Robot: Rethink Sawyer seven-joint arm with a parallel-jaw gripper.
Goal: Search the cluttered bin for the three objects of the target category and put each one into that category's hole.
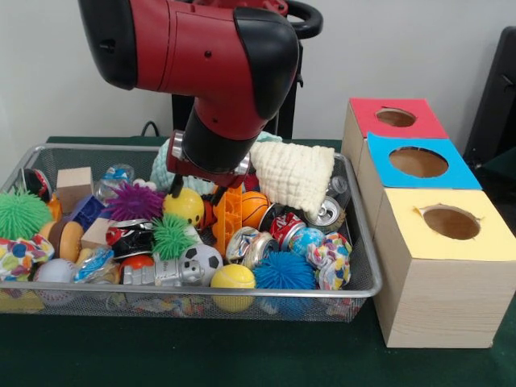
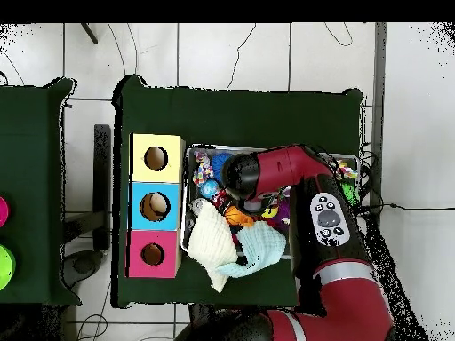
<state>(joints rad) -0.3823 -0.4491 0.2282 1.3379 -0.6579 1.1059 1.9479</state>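
Note:
The bin (image 1: 201,291) of silver wire mesh stands at the table's left in the front view and is heaped with toys. My gripper (image 1: 189,191) hangs from the red and black arm (image 1: 230,56), low over the bin's middle. It is just above a yellow smiley ball (image 1: 187,206) and beside an orange plastic piece (image 1: 227,216). It is open and holds nothing. Nearby lie a small basketball (image 1: 255,207), crushed cans (image 1: 284,226), a soccer ball (image 1: 201,260) and a plain yellow ball (image 1: 232,277). In the overhead view the arm (image 2: 280,169) covers the bin (image 2: 213,147) and the gripper.
Three wooden boxes with round holes stand beside the bin: red top (image 1: 395,118), blue top (image 1: 418,162), yellow top (image 1: 451,222). A white cloth (image 1: 294,174) and a teal cloth (image 1: 165,161) drape the bin's far rim. Spiky balls (image 1: 20,214) and a wooden block (image 1: 74,184) lie at left.

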